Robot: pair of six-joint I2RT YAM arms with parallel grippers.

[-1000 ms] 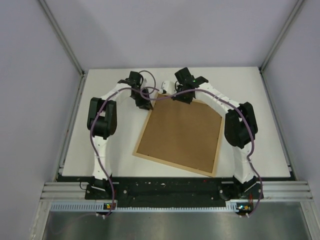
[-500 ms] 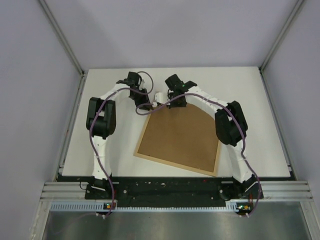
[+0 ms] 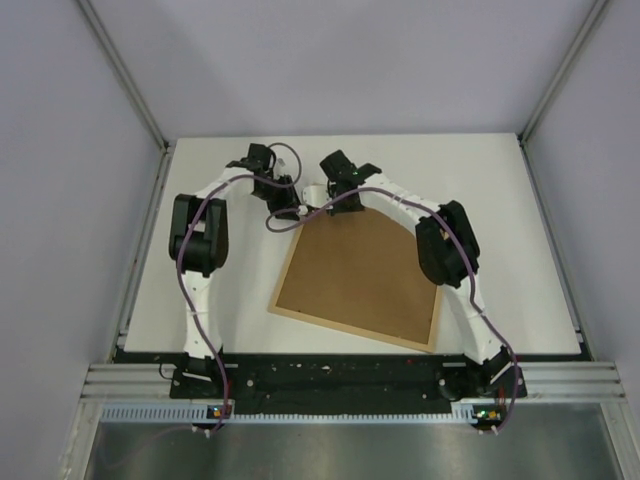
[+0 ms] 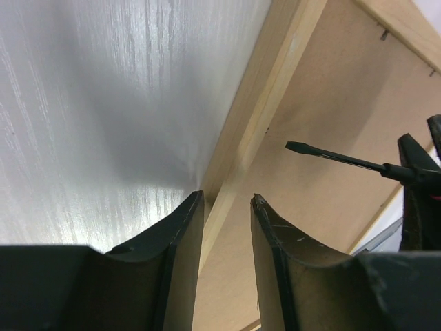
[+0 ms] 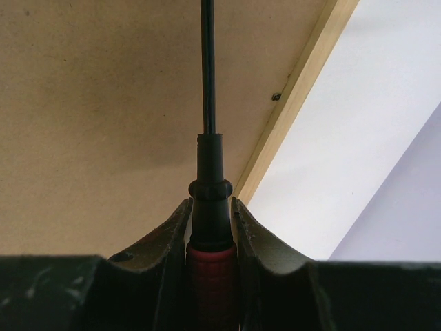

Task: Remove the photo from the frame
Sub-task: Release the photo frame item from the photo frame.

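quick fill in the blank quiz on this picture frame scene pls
1. The right gripper is shut on a ____.
2. The frame lies face down, its brown ____ facing up.
3. The left gripper, jaws apart, is at the frame's pale wooden ____.

Missing words: screwdriver; backing board; rim.

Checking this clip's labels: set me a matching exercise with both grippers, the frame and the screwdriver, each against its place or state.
1 left gripper
2 right gripper
3 frame
4 screwdriver

a lies back-up on the table
b astride the frame's rim
c shut on the screwdriver
d shaft over the brown backing board

Pairs: 1-b, 2-c, 3-a, 4-d
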